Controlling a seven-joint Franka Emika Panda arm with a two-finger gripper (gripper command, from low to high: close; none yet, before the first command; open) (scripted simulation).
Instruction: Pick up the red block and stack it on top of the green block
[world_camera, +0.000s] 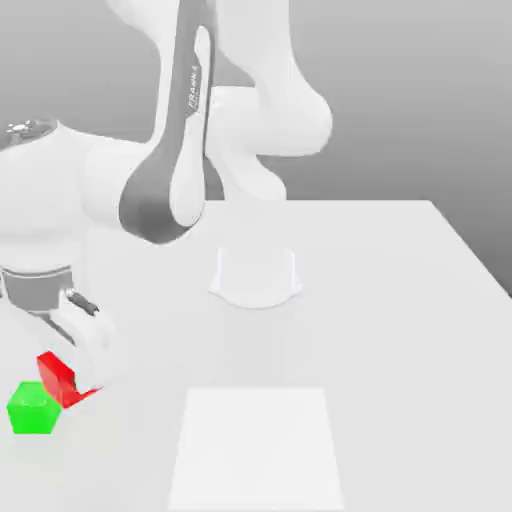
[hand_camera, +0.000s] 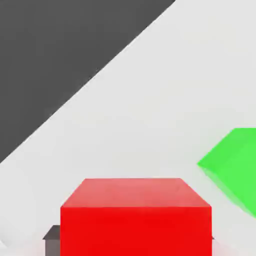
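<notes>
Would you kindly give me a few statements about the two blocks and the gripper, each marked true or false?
1. The gripper is shut on the red block. True.
2. The red block sits on top of the green block. False: it is beside it, not yet stacked.
3. The green block rests on the table. True.
4. The green block lies at the exterior view's right. False: it lies at that view's left.
</notes>
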